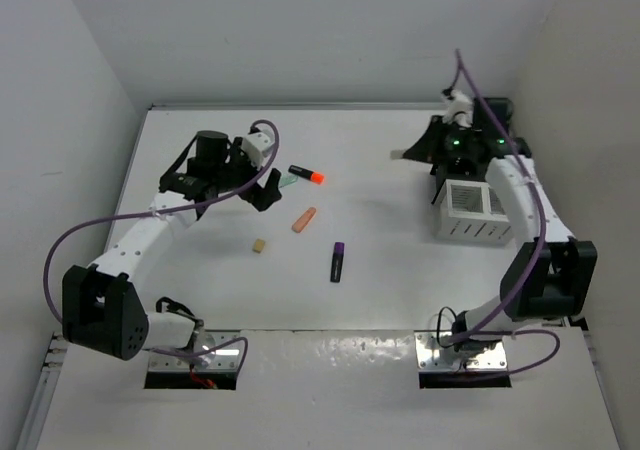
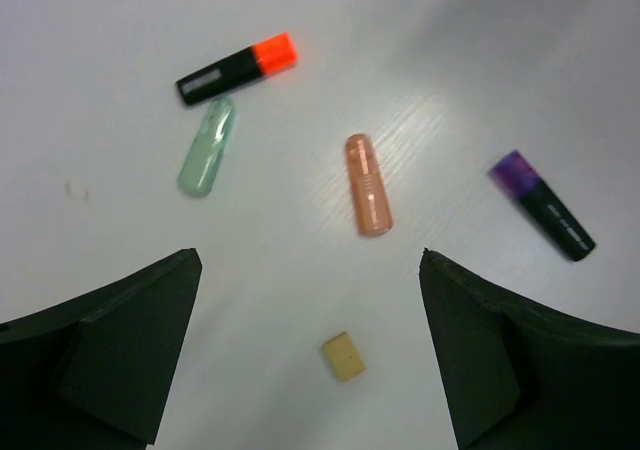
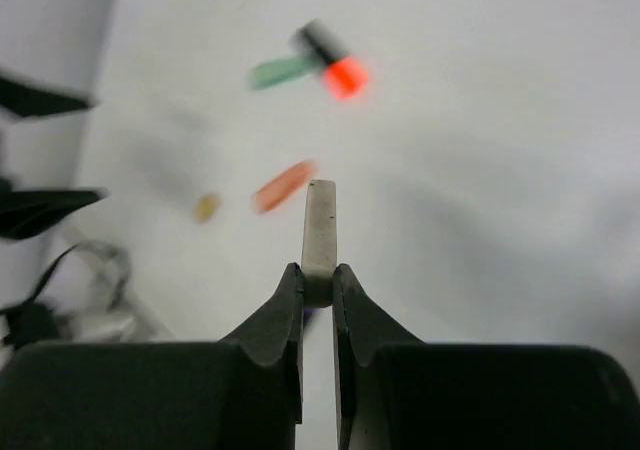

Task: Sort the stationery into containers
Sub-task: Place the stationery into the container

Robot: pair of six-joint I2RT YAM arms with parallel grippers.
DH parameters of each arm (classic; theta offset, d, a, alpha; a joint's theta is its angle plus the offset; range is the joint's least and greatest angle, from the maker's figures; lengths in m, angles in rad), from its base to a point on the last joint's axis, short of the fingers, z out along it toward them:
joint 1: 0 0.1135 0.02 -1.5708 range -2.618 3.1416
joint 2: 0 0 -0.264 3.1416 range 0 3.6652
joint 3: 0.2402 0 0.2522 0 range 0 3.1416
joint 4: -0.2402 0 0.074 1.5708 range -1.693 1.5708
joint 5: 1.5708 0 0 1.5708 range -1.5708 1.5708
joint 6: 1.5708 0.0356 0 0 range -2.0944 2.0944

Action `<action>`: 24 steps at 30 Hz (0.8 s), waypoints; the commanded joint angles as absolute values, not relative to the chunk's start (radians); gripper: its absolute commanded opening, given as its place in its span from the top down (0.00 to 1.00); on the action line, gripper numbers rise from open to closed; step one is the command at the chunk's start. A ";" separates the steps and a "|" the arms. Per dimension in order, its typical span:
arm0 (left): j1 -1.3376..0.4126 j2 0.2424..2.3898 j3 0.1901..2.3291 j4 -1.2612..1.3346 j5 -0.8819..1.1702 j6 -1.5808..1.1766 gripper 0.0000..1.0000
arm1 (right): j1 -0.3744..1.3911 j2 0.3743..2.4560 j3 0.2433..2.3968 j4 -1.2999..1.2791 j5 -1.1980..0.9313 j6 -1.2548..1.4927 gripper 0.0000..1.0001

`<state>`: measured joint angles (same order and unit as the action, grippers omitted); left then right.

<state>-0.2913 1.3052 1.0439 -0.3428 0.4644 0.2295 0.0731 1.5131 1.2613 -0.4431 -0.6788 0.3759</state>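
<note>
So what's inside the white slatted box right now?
From above, the white slatted box shows one open compartment with no item discernible. The right arm covers its other side, so anything there is hidden.

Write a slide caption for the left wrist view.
Left tool open; beige eraser nearest, orange highlighter, mint highlighter, orange-tipped black highlighter and purple-black highlighter beyond.

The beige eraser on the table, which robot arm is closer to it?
Left. The left end effector hangs open well above the table. The right end effector is far away, near the white box, shut on a pale piece.
</note>
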 commanded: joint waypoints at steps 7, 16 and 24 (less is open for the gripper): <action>-0.204 1.290 1.025 -0.380 0.338 0.224 0.00 | -0.233 1.621 1.463 -0.613 -0.376 -0.027 1.00; -0.155 1.361 1.016 -0.485 0.250 0.293 0.01 | -0.247 1.831 1.618 -0.715 -0.270 -0.069 0.99; -0.164 1.460 0.988 -0.532 0.226 0.318 0.08 | -0.248 1.815 1.646 -0.781 -0.311 -0.028 0.44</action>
<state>-0.1623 1.4067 0.9989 -0.5018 0.2451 0.3008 -0.2459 1.8767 1.5913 -0.7639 -0.2760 -0.0502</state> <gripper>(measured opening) 0.940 0.548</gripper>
